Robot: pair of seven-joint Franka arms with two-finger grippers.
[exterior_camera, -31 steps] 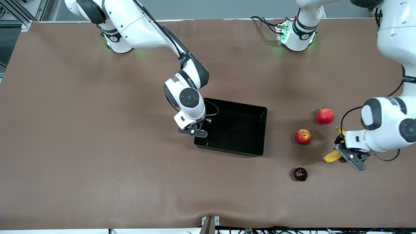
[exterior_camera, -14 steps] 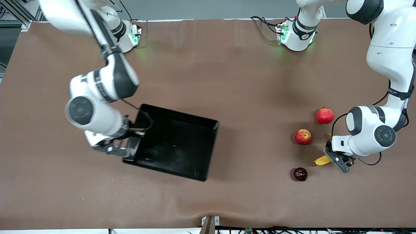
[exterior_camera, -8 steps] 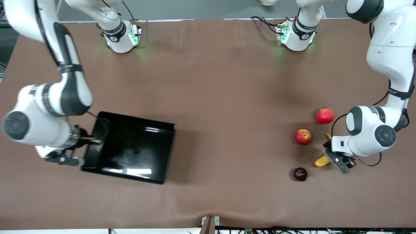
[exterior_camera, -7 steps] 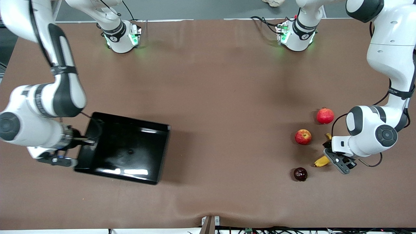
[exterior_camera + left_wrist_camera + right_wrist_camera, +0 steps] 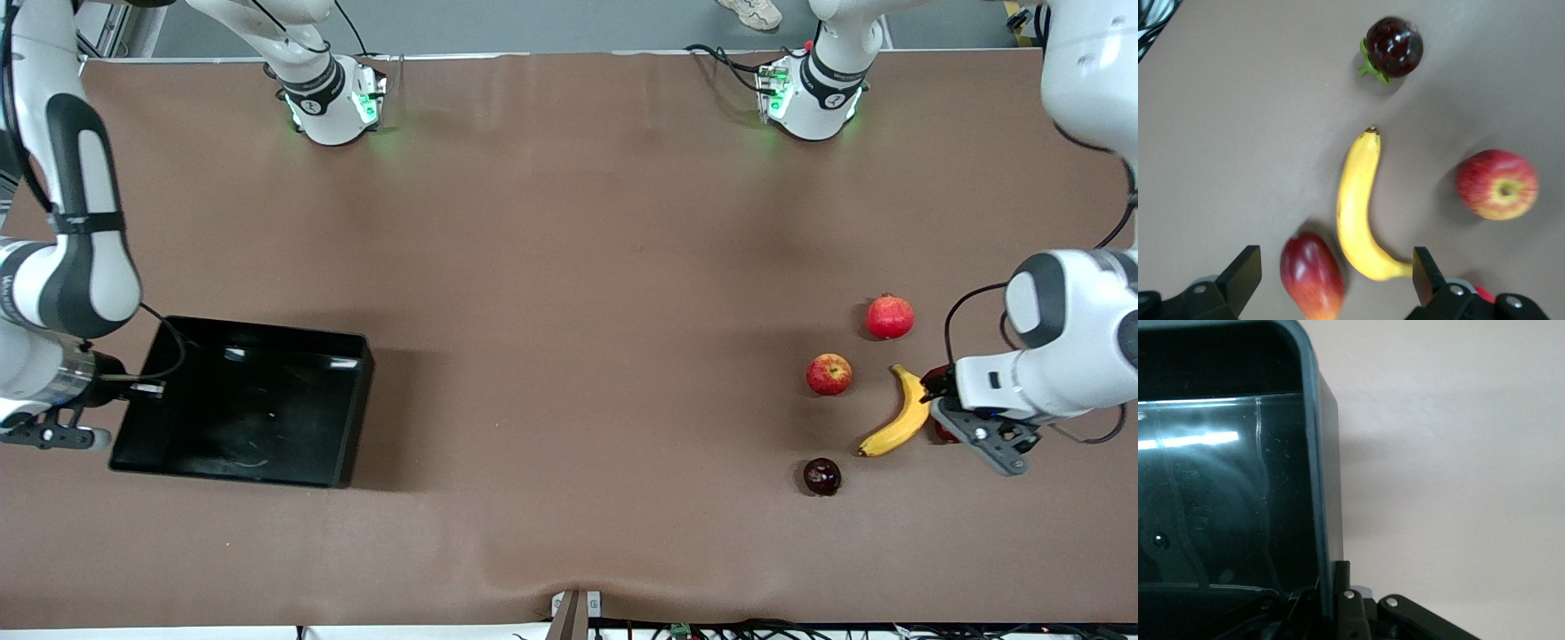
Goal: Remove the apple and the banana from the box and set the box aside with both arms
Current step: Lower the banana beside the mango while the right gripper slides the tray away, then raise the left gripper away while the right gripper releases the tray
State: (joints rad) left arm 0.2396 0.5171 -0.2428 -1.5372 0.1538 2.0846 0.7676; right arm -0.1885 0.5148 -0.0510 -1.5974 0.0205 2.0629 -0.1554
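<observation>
The black box (image 5: 354,418) is held above the table at the right arm's end. My right gripper (image 5: 93,437) is shut on its end wall (image 5: 1318,487), with my right gripper (image 5: 1331,603) pinching the rim. The yellow banana (image 5: 898,413) lies free on the table, with the red apple (image 5: 829,374) beside it. My left gripper (image 5: 973,436) hangs open over the banana's stem end and a mango. In the left wrist view the banana (image 5: 1355,213) and apple (image 5: 1497,185) lie apart, and my left gripper (image 5: 1333,280) holds nothing.
A red-and-yellow mango (image 5: 1311,275) lies beside the banana, mostly hidden under the left gripper in the front view. A pomegranate (image 5: 890,316) sits farther from the front camera than the apple. A dark round fruit (image 5: 821,476) lies nearer the camera.
The right arm carried the box from the table's middle to the right arm's end. The left gripper opened and let go of the banana, then shifted off it toward the left arm's end.
</observation>
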